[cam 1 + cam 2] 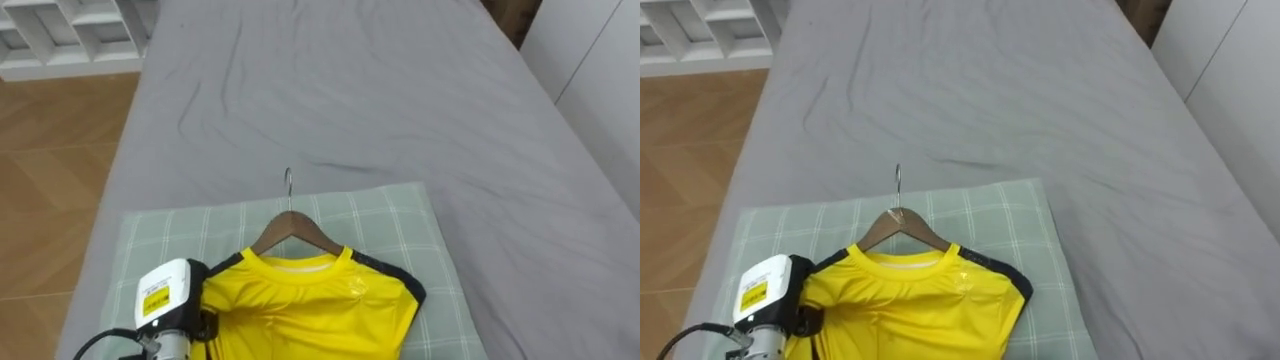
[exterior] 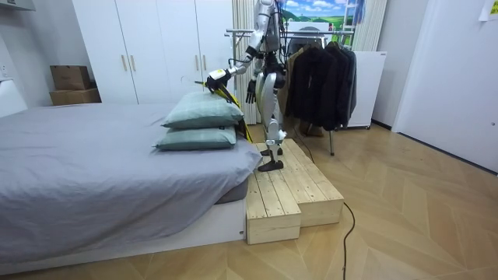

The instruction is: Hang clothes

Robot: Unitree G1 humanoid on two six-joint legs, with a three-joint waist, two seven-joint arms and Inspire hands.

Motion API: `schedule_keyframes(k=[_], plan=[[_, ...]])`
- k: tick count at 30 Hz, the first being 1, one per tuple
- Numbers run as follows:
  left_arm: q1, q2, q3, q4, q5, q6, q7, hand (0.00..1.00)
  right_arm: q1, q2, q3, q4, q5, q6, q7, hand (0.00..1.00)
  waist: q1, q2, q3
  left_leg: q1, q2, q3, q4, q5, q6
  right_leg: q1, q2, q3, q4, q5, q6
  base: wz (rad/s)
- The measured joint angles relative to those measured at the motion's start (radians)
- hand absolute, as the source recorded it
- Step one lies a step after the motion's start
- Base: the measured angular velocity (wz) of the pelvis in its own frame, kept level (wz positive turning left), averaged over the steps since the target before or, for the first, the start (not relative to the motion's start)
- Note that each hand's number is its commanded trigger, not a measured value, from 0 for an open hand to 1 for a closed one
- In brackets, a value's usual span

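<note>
The garment is dressed but not hung: the yellow short-sleeved shirt with dark trim (image 1: 300,310) is already threaded on a brown wooden hanger with a metal hook (image 1: 290,228), collar round the hanger's neck and hook pointing up the bed. Both rest across the pale green checked pillow (image 1: 400,225), the upper of two stacked at the near end of the grey-sheeted bed (image 1: 350,90). Whether the shirt is lifted clear of the pillow or lies flat on it I cannot tell. By my reading, the whole carrying part is left: raise shirt and hanger, turn away from the bed, and set the hook over the metal clothes rail (image 2: 249,33) behind the robot, where dark coats (image 2: 319,74) hang. The robot stands upright on a pale wooden platform (image 2: 292,190) at the near end of the bed, facing down its length. The left hand (image 1: 170,295) reaches forward from the lower left, arm stretched over the pillow, its white-cased back against the shirt's left shoulder. The fingers go under the yellow cloth and grip it. The right hand (image 2: 250,92) hangs low beside the hip in the room view, too small to judge its grip.
</note>
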Motion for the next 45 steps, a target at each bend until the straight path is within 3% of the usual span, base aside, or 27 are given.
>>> schedule_keyframes(k=[6, 8, 11, 18, 23, 25, 28, 31, 34, 40, 45], plan=[[0.061, 0.004, -0.001, -0.137, 0.013, 0.001, 0.001, 1.0, 0.015, -0.001, 0.009, 0.002, 0.038, 0.001, 0.0, 0.0, 0.006, 0.003, -0.0013, 0.019, 0.0, -0.01, 0.0, 0.002, -0.001, 0.028, 0.005, -0.003, -0.011, 0.004, -0.007, 0.03], [0.086, 0.004, 0.001, -0.236, 0.058, 0.005, 0.001, 1.0, 0.032, -0.002, 0.004, 0.001, 0.037, 0.0, -0.003, 0.0, 0.031, 0.003, -0.0013, 0.021, 0.0, -0.012, -0.003, 0.002, -0.001, 0.035, 0.009, 0.002, -0.028, 0.008, -0.013, 0.0], [0.103, 0.003, 0.001, -0.308, 0.088, 0.004, 0.001, 1.0, 0.043, -0.002, -0.003, 0.0, 0.037, 0.0, -0.006, 0.0, 0.039, 0.003, -0.0014, 0.027, 0.0, -0.02, -0.004, 0.002, -0.001, 0.046, 0.012, 0.003, -0.033, 0.008, -0.014, 0.05], [0.104, 0.003, 0.0, -0.386, 0.097, 0.003, 0.001, 1.0, 0.047, -0.003, -0.003, -0.001, 0.037, 0.001, -0.011, 0.0, 0.048, 0.008, -0.006, 0.048, -0.003, -0.022, -0.003, 0.003, -0.003, 0.075, 0.012, 0.001, -0.047, 0.01, -0.015, 0.01], [0.108, 0.01, 0.0, -0.408, 0.095, -0.02, 0.002, 1.0, 0.055, -0.007, -0.005, -0.005, 0.035, 0.001, -0.006, 0.0, 0.049, 0.007, -0.008, 0.086, -0.005, -0.024, -0.007, 0.003, -0.003, 0.113, 0.011, 0.001, -0.049, 0.01, -0.013, 0.02], [0.122, 0.011, 0.0, -0.475, 0.095, -0.021, 0.028, 1.0, 0.06, -0.012, -0.004, -0.006, 0.037, 0.002, 0.001, 0.0, 0.053, 0.007, -0.0088, 0.093, -0.005, -0.026, -0.008, 0.003, -0.003, 0.121, 0.011, 0.001, -0.05, 0.01, -0.013, 0.06], [0.131, 0.021, 0.002, -0.59, 0.093, -0.039, 0.091, 1.0, 0.067, -0.021, -0.004, -0.01, 0.036, 0.011, 0.003, 0.0, 0.066, 0.007, -0.0145, 0.114, -0.005, -0.027, -0.017, 0.003, -0.003, 0.138, 0.011, 0.003, -0.05, 0.01, -0.013, 0.02], [0.153, 0.023, 0.008, -0.681, 0.093, -0.045, 0.11, 1.0, 0.084, -0.02, -0.028, -0.011, 0.03, 0.01, 0.012, 0.0, 0.075, -0.001, -0.026, 0.155, -0.008, -0.028, -0.044, 0.006, -0.007, 0.169, 0.01, 0.003, -0.062, 0.009, -0.012, -0.01], [0.182, 0.023, 0.02, -0.724, 0.082, -0.055, 0.12, 1.0, 0.098, -0.019, -0.07, -0.01, 0.03, 0.011, 0.015, 0.0, 0.075, -0.012, -0.0289, 0.177, -0.015, -0.03, -0.047, 0.006, -0.007, 0.197, 0.007, 0.006, -0.084, 0.005, -0.012, 0.03], [0.2, 0.029, 0.023, -0.752, 0.026, -0.055, 0.12, 1.0, 0.11, -0.019, -0.12, -0.005, 0.031, 0.011, 0.014, 0.0, 0.072, -0.024, -0.0223, 0.173, -0.015, -0.033, -0.044, 0.006, -0.007, 0.193, 0.008, 0.005, -0.083, 0.003, -0.01, 0.02], [0.2, 0.041, 0.042, -0.753, 0.005, -0.057, 0.12, 1.0, 0.132, -0.016, -0.147, -0.005, 0.025, 0.011, 0.024, 0.0, 0.071, -0.023, -0.0223, 0.169, -0.015, -0.033, -0.039, 0.005, -0.006, 0.192, 0.008, 0.006, -0.08, 0.004, -0.009, 0.0]])
